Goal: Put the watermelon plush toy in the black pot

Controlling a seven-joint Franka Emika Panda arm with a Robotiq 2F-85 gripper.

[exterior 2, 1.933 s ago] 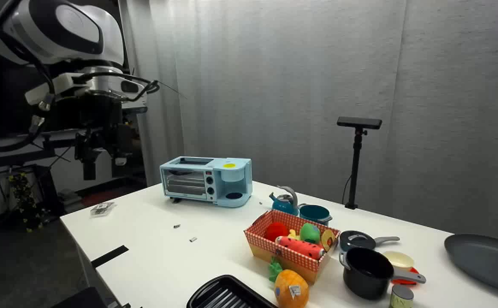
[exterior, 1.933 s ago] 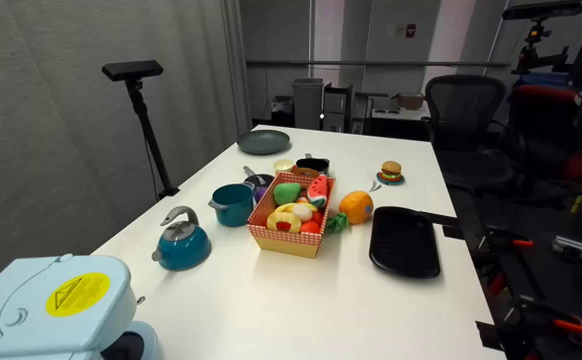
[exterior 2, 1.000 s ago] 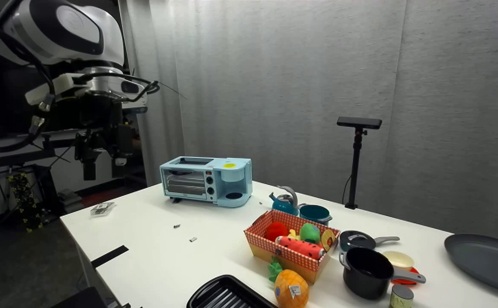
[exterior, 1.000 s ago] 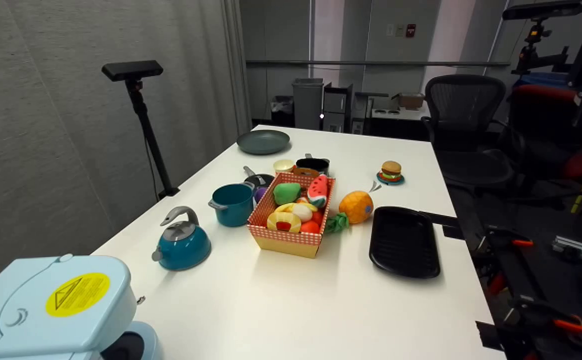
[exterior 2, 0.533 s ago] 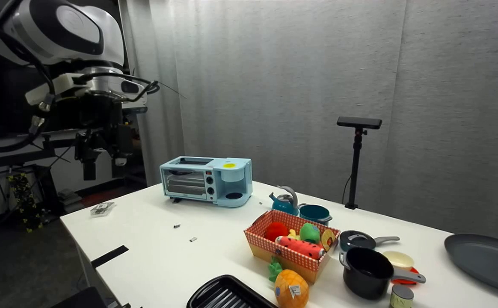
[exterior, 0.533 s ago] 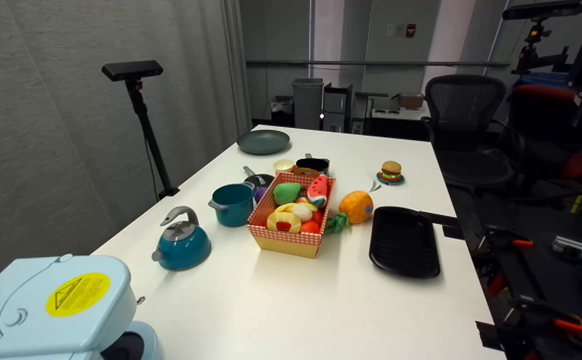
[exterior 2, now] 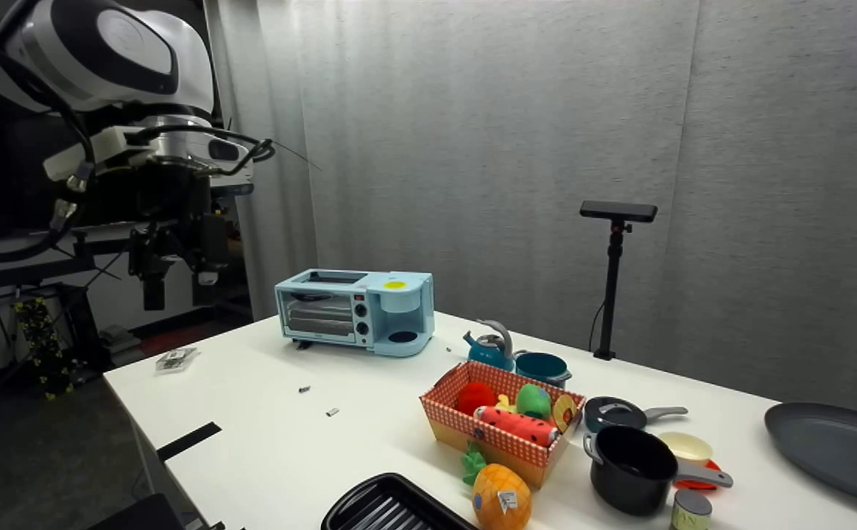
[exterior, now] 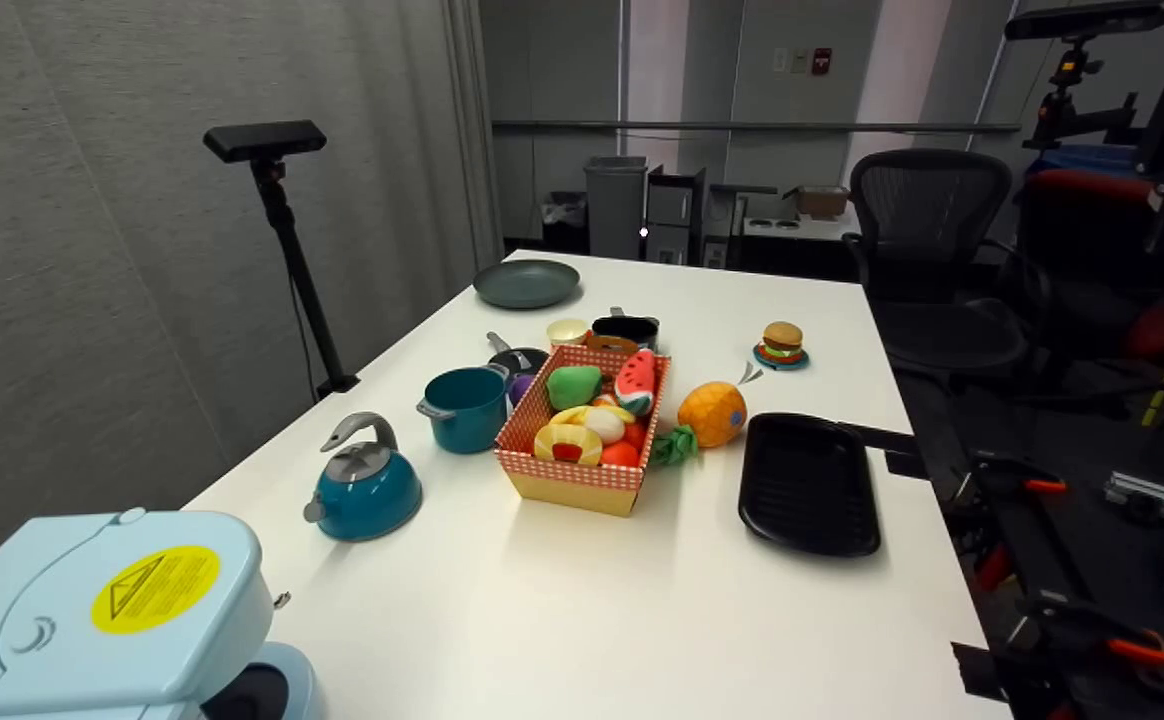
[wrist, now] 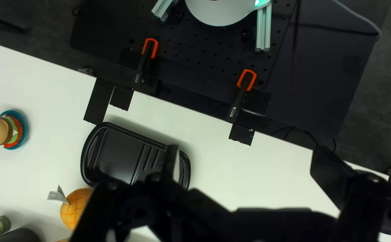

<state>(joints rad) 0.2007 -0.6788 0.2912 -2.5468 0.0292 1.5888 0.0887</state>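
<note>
Grey curtain (exterior 2: 487, 162) backs the white counter (exterior 2: 266, 412), and the arm (exterior 2: 127, 44) hangs high at one side, well apart from the goods on it; its jaws stand wide spread, holding nothing. The watermelon plush toy (exterior 2: 517, 425) lies in the checked basket (exterior 2: 498, 445), along the wall nearest the plush pineapple (exterior 2: 489, 497), with the green plush (exterior 2: 533, 402) just across from it. The step in hand, I judge, is the reach; nothing of the task is done yet. Come in above the rim, then go straight down, turned so the jaws will close across the toy's thickness rather than its length. One jaw would likely have to slip between toy and wall; keep the wall out of the pinch, or the basket may come up too. The plush should take a firm squeeze. Lift straight until the toy clears the rim before going sideways to the black pot (exterior 2: 623, 482), which stands open just past the basket's end. The toy looks about as long as the pot's mouth is wide, so lowering it end first seems wise
</note>
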